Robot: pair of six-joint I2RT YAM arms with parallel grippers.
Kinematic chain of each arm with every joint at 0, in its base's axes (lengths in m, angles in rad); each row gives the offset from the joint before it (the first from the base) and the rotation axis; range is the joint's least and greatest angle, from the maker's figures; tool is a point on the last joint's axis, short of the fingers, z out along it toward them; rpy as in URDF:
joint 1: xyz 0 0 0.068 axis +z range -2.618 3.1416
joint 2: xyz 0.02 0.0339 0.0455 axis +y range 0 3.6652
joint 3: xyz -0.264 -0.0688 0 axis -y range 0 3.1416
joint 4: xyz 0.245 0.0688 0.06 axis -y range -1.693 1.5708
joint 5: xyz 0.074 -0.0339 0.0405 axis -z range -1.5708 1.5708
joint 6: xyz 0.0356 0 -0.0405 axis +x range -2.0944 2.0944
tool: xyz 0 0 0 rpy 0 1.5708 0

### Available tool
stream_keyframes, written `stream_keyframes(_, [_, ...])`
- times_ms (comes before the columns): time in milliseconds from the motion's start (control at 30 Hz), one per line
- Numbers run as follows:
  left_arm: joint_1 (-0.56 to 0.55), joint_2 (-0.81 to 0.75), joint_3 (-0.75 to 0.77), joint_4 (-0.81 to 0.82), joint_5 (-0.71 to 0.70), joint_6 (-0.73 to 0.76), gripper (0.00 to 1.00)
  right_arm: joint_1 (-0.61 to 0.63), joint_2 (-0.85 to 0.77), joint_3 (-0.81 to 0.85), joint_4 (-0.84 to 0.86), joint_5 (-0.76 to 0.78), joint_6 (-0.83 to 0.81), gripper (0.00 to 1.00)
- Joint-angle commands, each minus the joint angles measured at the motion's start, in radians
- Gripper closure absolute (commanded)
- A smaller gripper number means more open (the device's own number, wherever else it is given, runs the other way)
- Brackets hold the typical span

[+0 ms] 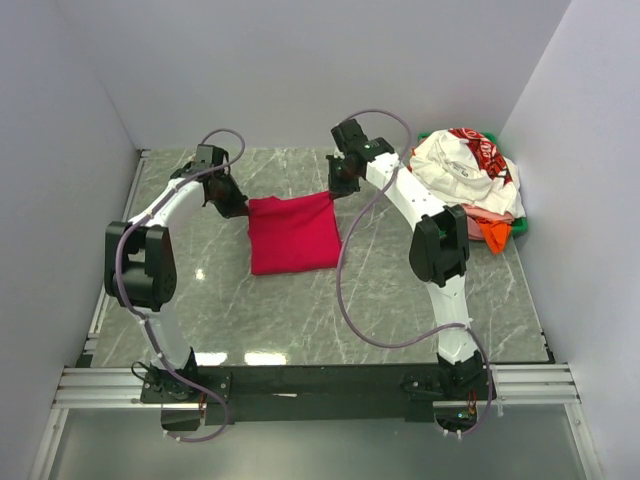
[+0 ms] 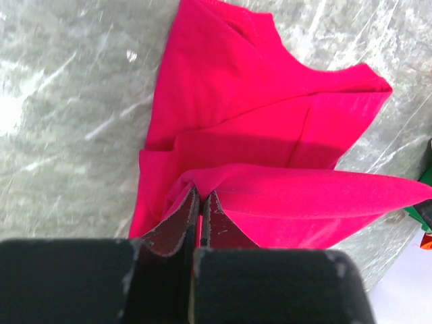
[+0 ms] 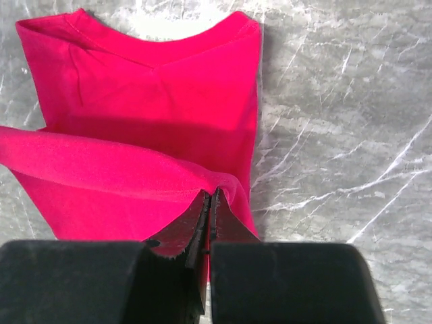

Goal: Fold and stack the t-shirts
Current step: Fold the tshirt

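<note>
My left gripper [image 2: 200,196] is pressed together on the left hem corner of the red shirt [image 1: 292,235], with the cloth gathered into a small peak between the pads. The shirt lies in the middle of the table [image 1: 400,300], between my two arms, as a rough square with its sides turned in and its neckline at the edge farthest from my bases. The hem hangs lifted in a taut band between my hands, with shadow under it, while the rest lies flat. My right gripper [image 3: 211,196] pinches the right hem corner in the same way, jaws closed on a fold of fabric.

I judge this to be the cross fold on the first shirt: the hem has been carried over the body towards the neckline, ready to be laid down. That calls for both hands to travel together at one height, keeping the band straight, then to lower it so the edges meet squarely before I let go.

The cloth is a soft, matt knit that creases and droops easily, with a stitched band at the neck. The table is a glossy grey marble pattern, probably slippery under the cloth.

At the far right the pile [image 1: 465,170] waits in a green bin [image 1: 520,228]: a crumpled white shirt with red and black print on top, orange and pink showing beneath
</note>
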Motion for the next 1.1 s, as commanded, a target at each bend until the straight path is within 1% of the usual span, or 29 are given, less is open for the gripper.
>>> stream_keyframes(0, [0.016, 0.025, 0.074, 0.032, -0.002, 0.030, 1.00, -0.026, 0.028, 0.072, 0.003, 0.006, -0.021, 1.00])
stream_keyframes(167, [0.027, 0.068, 0.097, 0.075, 0.006, 0.029, 0.99, -0.036, 0.079, 0.116, 0.040, -0.020, -0.014, 1.00])
stream_keyframes(200, [0.032, 0.088, 0.104, 0.081, 0.004, 0.027, 0.98, -0.041, 0.099, 0.125, 0.053, -0.030, -0.015, 1.00])
stream_keyframes(233, [0.033, 0.096, 0.110, 0.087, 0.003, 0.026, 0.92, -0.046, 0.111, 0.136, 0.081, -0.042, -0.015, 0.98])
stream_keyframes(267, [0.041, 0.102, 0.117, 0.116, 0.001, 0.023, 0.64, -0.050, 0.123, 0.167, 0.095, -0.053, -0.012, 0.90])
stream_keyframes(300, [0.047, 0.110, 0.118, 0.134, 0.009, 0.020, 0.51, -0.053, 0.152, 0.187, 0.107, -0.080, -0.006, 0.57])
stream_keyframes(333, [0.052, 0.110, 0.120, 0.151, 0.007, 0.014, 0.41, -0.061, 0.166, 0.208, 0.119, -0.090, -0.001, 0.46])
stream_keyframes(367, [0.056, 0.112, 0.124, 0.173, 0.006, 0.012, 0.29, -0.064, 0.176, 0.252, 0.122, -0.099, 0.005, 0.41])
stream_keyframes(400, [0.058, 0.110, 0.129, 0.180, 0.003, 0.015, 0.26, -0.064, 0.177, 0.265, 0.130, -0.106, 0.005, 0.35])
stream_keyframes(467, [0.058, 0.104, 0.132, 0.188, 0.009, 0.029, 0.21, -0.067, 0.154, 0.230, 0.165, -0.110, -0.013, 0.34])
stream_keyframes(500, [0.058, 0.093, 0.123, 0.206, 0.016, 0.032, 0.21, -0.066, 0.112, 0.199, 0.182, -0.108, -0.021, 0.33])
stream_keyframes(533, [0.058, 0.086, 0.109, 0.219, 0.030, 0.039, 0.20, -0.067, 0.089, 0.131, 0.216, -0.108, -0.027, 0.33])
stream_keyframes(633, [0.058, 0.053, 0.025, 0.259, 0.070, 0.050, 0.21, -0.067, 0.010, 0.037, 0.250, -0.131, -0.053, 0.34])
stream_keyframes(667, [0.058, 0.043, -0.032, 0.271, 0.094, 0.053, 0.22, -0.066, -0.007, -0.020, 0.253, -0.143, -0.063, 0.35])
stream_keyframes(700, [0.058, 0.018, -0.062, 0.283, 0.105, 0.056, 0.22, -0.064, -0.043, -0.049, 0.257, -0.157, -0.069, 0.39])
stream_keyframes(800, [0.058, -0.032, -0.176, 0.338, 0.148, 0.078, 0.23, -0.056, -0.114, -0.176, 0.288, -0.211, -0.084, 0.43])
stream_keyframes(933, [0.058, -0.083, -0.296, 0.381, 0.185, 0.105, 0.24, -0.038, -0.192, -0.334, 0.326, -0.244, -0.103, 0.44])
stream_keyframes(1067, [0.058, -0.112, -0.365, 0.417, 0.208, 0.121, 0.24, -0.020, -0.244, -0.439, 0.360, -0.269, -0.101, 0.46])
